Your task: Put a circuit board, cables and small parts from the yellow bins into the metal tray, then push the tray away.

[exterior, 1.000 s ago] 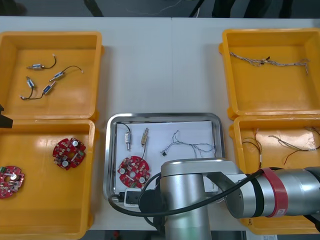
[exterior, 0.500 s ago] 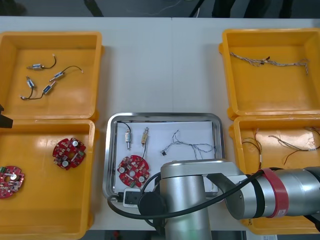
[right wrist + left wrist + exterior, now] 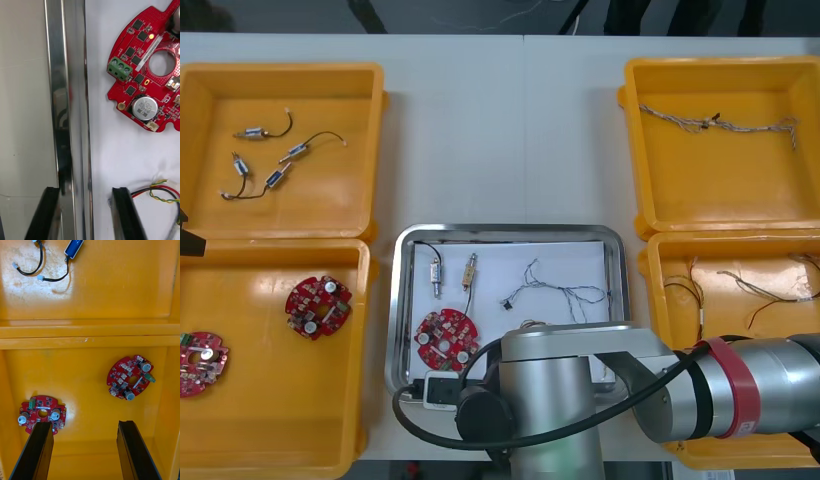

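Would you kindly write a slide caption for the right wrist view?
Right claw open astride the tray rim, one finger inside near the board and red-yellow cable.

Left gripper (image 3: 85, 424): jaws apart, nothing between them, over the nearer bin's floor.
Nearer yellow bin (image 3: 86, 386): holds two round red circuit boards.
First circuit board (image 3: 42, 414): near a side wall, its edge just behind one fingertip.
Second circuit board (image 3: 130, 377): well apart from the first, toward the opposite wall.
Farther yellow bin (image 3: 120, 285): rim to rim with the nearer one.
Black cables (image 3: 28, 270): on the farther bin's floor, white plugs at their ends.
Small metal part (image 3: 74, 247): blue-bodied, joined to a cable.
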